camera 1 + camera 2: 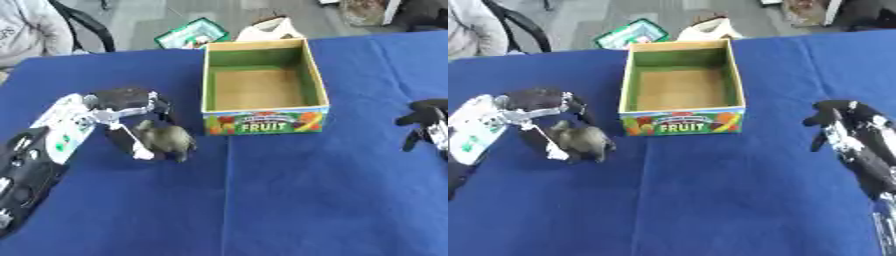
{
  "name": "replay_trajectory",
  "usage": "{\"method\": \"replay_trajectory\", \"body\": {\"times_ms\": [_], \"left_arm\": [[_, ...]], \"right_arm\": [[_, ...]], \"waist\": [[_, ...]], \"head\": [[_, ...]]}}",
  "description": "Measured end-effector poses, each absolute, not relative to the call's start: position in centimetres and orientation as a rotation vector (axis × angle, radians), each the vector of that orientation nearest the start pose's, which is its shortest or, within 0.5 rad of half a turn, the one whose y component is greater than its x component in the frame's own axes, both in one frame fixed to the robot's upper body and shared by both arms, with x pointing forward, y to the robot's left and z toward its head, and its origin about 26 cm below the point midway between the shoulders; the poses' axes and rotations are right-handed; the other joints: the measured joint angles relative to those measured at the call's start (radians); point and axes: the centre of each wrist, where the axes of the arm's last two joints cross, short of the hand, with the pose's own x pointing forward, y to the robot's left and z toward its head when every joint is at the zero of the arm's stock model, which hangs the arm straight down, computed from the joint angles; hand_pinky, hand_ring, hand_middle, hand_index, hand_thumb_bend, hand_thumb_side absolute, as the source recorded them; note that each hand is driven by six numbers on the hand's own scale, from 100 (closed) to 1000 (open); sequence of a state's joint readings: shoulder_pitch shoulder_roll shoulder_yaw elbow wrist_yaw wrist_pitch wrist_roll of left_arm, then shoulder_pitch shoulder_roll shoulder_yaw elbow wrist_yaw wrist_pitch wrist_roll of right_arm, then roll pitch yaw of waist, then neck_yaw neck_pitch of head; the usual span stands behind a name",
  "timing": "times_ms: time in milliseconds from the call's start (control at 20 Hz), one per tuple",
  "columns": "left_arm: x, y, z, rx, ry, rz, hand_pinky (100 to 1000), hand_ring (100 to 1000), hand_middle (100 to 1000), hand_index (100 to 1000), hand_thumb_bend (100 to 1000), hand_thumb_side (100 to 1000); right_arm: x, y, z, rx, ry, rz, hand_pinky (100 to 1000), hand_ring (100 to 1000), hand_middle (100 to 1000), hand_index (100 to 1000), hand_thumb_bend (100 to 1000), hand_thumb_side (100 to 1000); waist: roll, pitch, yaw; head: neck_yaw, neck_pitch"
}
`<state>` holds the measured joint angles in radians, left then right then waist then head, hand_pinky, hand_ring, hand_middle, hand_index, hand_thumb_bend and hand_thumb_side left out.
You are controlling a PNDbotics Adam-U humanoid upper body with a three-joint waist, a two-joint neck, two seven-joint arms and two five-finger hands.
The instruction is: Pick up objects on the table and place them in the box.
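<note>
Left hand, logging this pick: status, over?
Left hand curled round small grey-green animal figure. Right hand idle. Open cardboard FRUIT box empty, path clear.

My left hand (540, 107) curled around a grey-green toy animal (581, 139) beside the fruit box (681, 121), my right hand (835, 116) held open above the blue table (710, 200)

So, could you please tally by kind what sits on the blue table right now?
Fruit box: 1, open and empty.
Dark olive toy animal: 1, beside the box, with the left hand curled round it.
Total: 2 things. The right hand holds nothing.
</note>
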<state>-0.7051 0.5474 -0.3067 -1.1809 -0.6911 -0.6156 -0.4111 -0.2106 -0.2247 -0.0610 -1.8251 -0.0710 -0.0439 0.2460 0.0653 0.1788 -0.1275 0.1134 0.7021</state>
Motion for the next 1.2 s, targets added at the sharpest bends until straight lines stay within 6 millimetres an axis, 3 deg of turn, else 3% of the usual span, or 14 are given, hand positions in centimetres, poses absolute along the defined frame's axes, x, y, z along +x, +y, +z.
{"method": "replay_trajectory", "body": {"times_ms": [150,250,550,850,900,950,1200], "left_arm": [[43.1,28.5,14.6,0.511,-1.667,-1.946,582,509,454,590,403,303],[43.1,28.4,14.3,0.504,-1.668,-1.945,539,445,367,503,325,288],[43.0,28.3,14.8,0.501,-1.704,-1.926,523,407,310,452,287,275],[42.4,29.0,18.9,0.56,-1.801,-1.923,529,413,310,446,326,285],[42.3,29.1,19.7,0.574,-1.815,-1.923,531,415,311,446,289,318],[42.2,29.2,20.5,0.587,-1.829,-1.925,532,416,310,446,345,288],[42.2,29.2,23.6,0.641,-1.888,-1.916,538,426,316,450,377,286]], "right_arm": [[31.2,-27.8,12.9,0.056,-2.039,0.41,360,633,514,689,100,447],[31.2,-27.8,12.9,0.056,-2.039,0.41,360,633,514,689,100,448],[31.2,-27.8,12.9,0.056,-2.039,0.41,360,633,514,689,100,448],[31.2,-27.8,12.9,0.056,-2.039,0.41,360,633,515,689,100,450],[31.2,-27.8,12.9,0.056,-2.038,0.41,360,633,515,689,100,452],[31.2,-27.8,12.9,0.056,-2.038,0.41,360,633,515,689,100,450],[31.2,-27.8,12.9,0.058,-2.035,0.412,360,633,515,689,100,450]], "waist": [[0.0,0.0,-0.002],[-0.001,0.0,-0.003],[0.0,0.0,-0.003],[0.006,-0.001,-0.002],[0.008,-0.001,-0.002],[0.009,-0.001,-0.002],[0.017,-0.007,-0.012]], "head": [[0.002,0.0],[0.003,0.0],[0.003,0.0],[0.002,0.0],[0.002,0.0],[0.002,0.0],[0.003,-0.001]]}}
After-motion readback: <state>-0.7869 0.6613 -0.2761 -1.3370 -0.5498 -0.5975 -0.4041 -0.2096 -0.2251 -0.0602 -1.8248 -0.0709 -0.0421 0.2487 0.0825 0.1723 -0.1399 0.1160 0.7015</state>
